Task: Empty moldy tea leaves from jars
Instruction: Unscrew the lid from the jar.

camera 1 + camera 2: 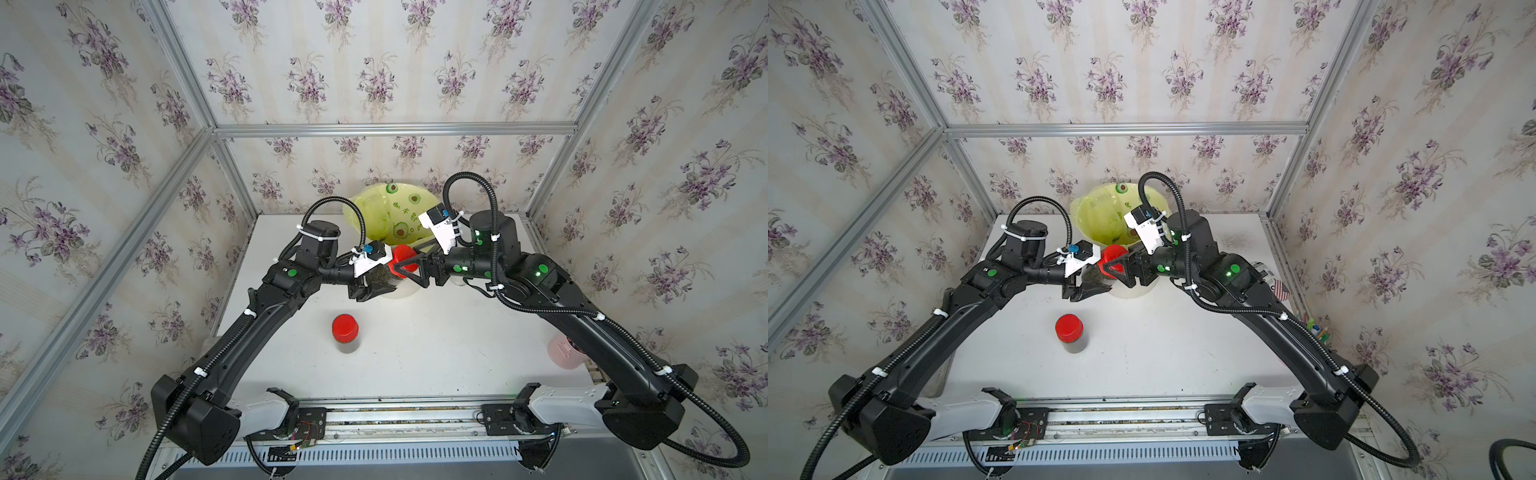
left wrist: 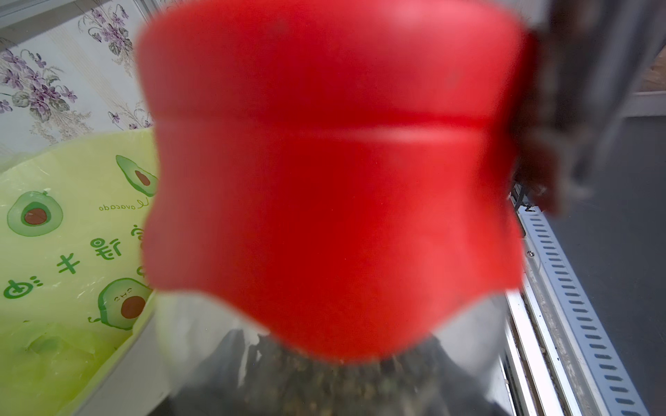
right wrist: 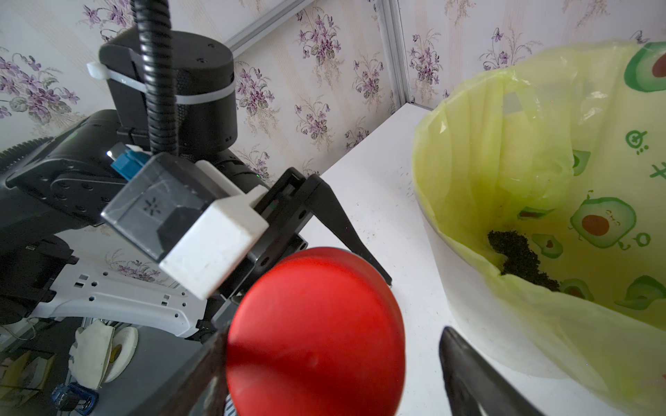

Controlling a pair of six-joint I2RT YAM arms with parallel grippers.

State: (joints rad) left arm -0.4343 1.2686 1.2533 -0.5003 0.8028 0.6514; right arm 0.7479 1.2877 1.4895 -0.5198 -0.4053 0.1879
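Observation:
My left gripper (image 1: 374, 289) (image 2: 331, 392) is shut on a clear jar (image 1: 384, 275) of dark tea leaves (image 2: 324, 381), held tilted just in front of the bin. Its red lid (image 1: 402, 259) (image 1: 1112, 259) (image 2: 331, 173) points toward the right arm. My right gripper (image 1: 405, 262) (image 3: 331, 345) is open with its jaws on either side of that lid. One finger (image 3: 209, 363) touches the lid; the other (image 3: 465, 367) stands off it with a gap. A second jar (image 1: 345, 332) (image 1: 1070, 331) stands upright with its lid on, on the table nearer the front. More tea leaves (image 3: 519, 259) lie inside the bin.
The white bin (image 1: 401, 294) with its yellow-green avocado-print liner (image 1: 395, 208) (image 3: 540, 144) stands at the back of the white table (image 1: 436, 353). A pink cup (image 1: 561, 353) sits at the right edge under the right arm. A metal rail (image 1: 395, 415) runs along the front.

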